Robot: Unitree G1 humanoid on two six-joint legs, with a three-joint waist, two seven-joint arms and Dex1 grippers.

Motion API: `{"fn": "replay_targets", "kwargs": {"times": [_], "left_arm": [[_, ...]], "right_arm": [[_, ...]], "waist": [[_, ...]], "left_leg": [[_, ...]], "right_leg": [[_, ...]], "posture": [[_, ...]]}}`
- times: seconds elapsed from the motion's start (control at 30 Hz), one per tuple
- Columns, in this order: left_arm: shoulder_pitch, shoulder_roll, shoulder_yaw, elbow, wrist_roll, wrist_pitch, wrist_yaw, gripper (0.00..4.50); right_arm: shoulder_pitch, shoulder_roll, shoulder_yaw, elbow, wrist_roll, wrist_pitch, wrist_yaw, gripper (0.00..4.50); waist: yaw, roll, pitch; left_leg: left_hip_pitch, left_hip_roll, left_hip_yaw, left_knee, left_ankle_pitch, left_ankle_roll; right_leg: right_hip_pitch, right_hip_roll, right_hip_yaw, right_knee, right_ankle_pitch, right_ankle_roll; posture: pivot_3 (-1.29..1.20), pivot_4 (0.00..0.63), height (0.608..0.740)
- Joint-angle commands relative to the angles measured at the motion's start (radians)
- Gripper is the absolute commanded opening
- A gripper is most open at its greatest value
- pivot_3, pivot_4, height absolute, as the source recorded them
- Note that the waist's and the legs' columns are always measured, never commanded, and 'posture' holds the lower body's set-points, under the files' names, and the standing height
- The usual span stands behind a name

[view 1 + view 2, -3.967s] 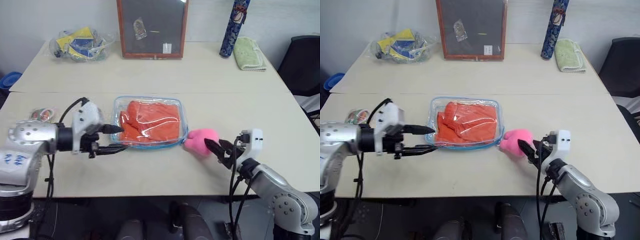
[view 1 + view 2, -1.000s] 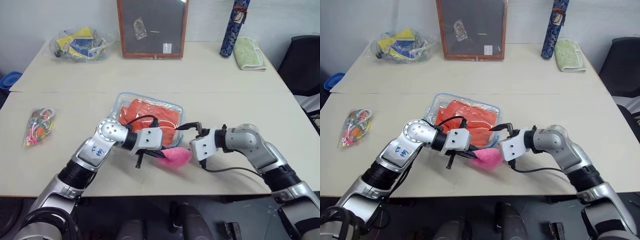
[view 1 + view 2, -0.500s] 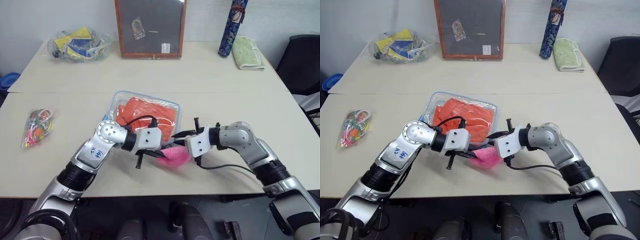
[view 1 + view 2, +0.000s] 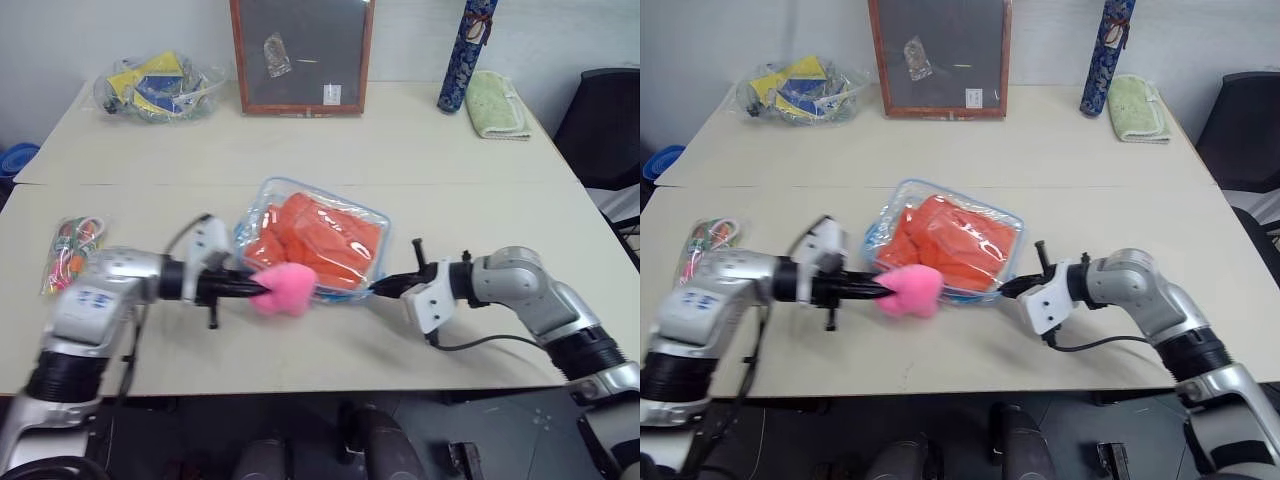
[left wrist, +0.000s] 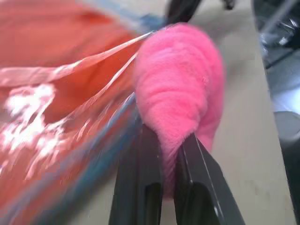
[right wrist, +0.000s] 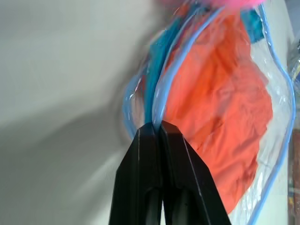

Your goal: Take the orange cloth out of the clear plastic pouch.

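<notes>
The clear plastic pouch (image 4: pixel 352 216) lies mid-table with the orange cloth (image 4: pixel 322 236) folded inside it. Its pink fluffy ball (image 4: pixel 285 290) sits off the pouch's near left corner, and my left gripper (image 4: pixel 262 288) is shut on it. In the left wrist view the two black fingers (image 5: pixel 140 178) pinch the ball's (image 5: pixel 183 89) base beside the blue zipper edge. My right gripper (image 4: pixel 378 288) is shut on the pouch's near right corner. The right wrist view shows its tips (image 6: pixel 154 125) clamped on the blue edging (image 6: pixel 164 79), with the cloth (image 6: pixel 215 108) behind the plastic.
At the back stand a framed blackboard (image 4: pixel 300 55), a clear bag of yellow and blue items (image 4: pixel 155 88), a dark blue tube (image 4: pixel 462 50) and a pale green towel (image 4: pixel 497 105). A packet of colourful bands (image 4: pixel 72 250) lies left. A black chair (image 4: pixel 605 120) stands at the right.
My left gripper has swung left, pulling the pink ball along the pouch's near edge. My right gripper has shut on the pouch's near right corner. The pouch has shifted right and turned.
</notes>
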Motion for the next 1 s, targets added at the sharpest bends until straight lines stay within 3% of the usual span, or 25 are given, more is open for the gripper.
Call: {"fn": "replay_targets", "kwargs": {"times": [0.03,0.23,0.4,0.67,0.7,0.8,1.0], "left_arm": [[0.034,0.067,0.134,0.03,-0.047,0.043,0.004,0.0],[0.027,0.14,0.206,0.202,-0.03,0.009,0.029,0.0],[0.041,0.182,0.197,0.3,-0.007,-0.044,0.01,0.0],[0.076,0.099,0.162,0.202,-0.059,0.02,0.059,0.0],[0.077,0.092,0.16,0.197,-0.062,0.029,0.067,0.33],[0.077,0.073,0.164,0.194,-0.074,0.051,0.089,1.08],[0.119,0.073,0.194,0.208,-0.073,0.051,0.118,3.03]], "right_arm": [[0.037,-0.078,-0.072,-0.032,0.058,-0.06,0.001,0.03],[0.088,-0.168,-0.097,0.003,0.083,-0.173,0.006,0.03],[0.079,-0.192,-0.093,0.055,0.072,-0.241,-0.008,0.03],[0.104,-0.188,-0.092,0.033,0.104,-0.198,-0.014,0.03],[0.114,-0.188,-0.094,0.02,0.112,-0.181,-0.012,0.0],[0.157,-0.189,-0.108,-0.03,0.139,-0.122,-0.014,0.64],[0.275,-0.199,-0.186,-0.159,0.164,0.0,-0.055,2.75]], "waist": [[0.001,0.0,0.0],[0.002,0.001,0.0],[-0.002,0.001,0.001],[0.001,0.002,0.001],[0.002,0.002,0.001],[0.002,0.002,0.001],[0.002,0.002,0.001]], "left_leg": [[0.0,0.0,0.0,0.0,0.0,0.0],[0.0,0.0,-0.001,0.0,-0.001,-0.001],[0.001,0.0,0.001,0.0,-0.001,-0.001],[0.001,0.0,0.002,-0.001,-0.001,-0.002],[0.001,0.0,0.002,-0.001,-0.001,-0.002],[0.001,0.0,0.002,-0.001,-0.001,-0.002],[0.001,0.001,0.002,-0.001,-0.001,-0.002]], "right_leg": [[0.0,0.0,0.0,-0.002,0.0,0.0],[0.0,0.0,0.0,-0.002,0.0,0.0],[0.0,0.0,0.0,-0.001,-0.001,-0.001],[0.0,0.0,0.0,-0.001,-0.001,-0.001],[0.0,0.0,0.001,-0.001,-0.001,-0.001],[0.0,0.0,0.0,0.0,-0.001,-0.001],[0.0,0.0,0.001,-0.001,-0.001,-0.001]], "posture": [[0.0,0.15,0.74],[0.0,0.15,0.74],[0.0,0.15,0.74],[0.0,0.15,0.74],[0.0,0.15,0.74],[0.0,0.15,0.74],[0.0,0.15,0.74]]}}
